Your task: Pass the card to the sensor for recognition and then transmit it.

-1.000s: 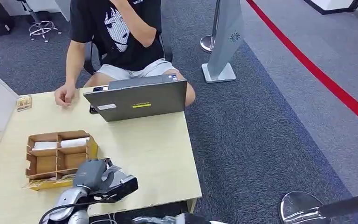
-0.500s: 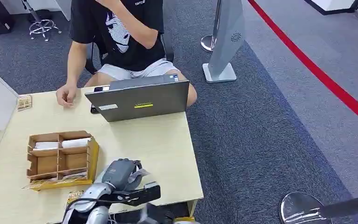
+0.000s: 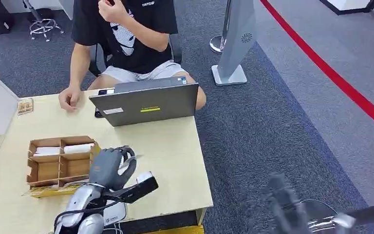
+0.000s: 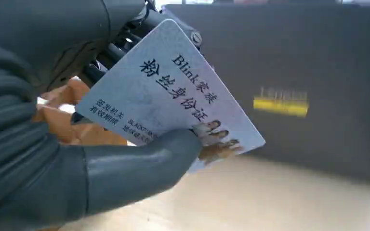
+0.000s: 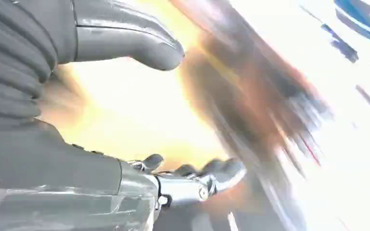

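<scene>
White fan ID card (image 4: 173,91) is pinched in the left hand (image 3: 111,168), sensor pass and handover remaining; right hand (image 5: 125,110) empty, fingers spread

Glossy plastic card (image 4: 173,91) in a matt grey robot hand (image 4: 53,120); smooth pale wood table (image 3: 165,151); brown cardboard organizer (image 3: 61,163); rough carpet floor (image 3: 272,126).

Pale blue card (image 4: 173,91), dark printed characters.

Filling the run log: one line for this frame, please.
left hand: holds white printed plastic card | right hand: open, blurred | card faces grey laptop lid on light wooden table
</scene>
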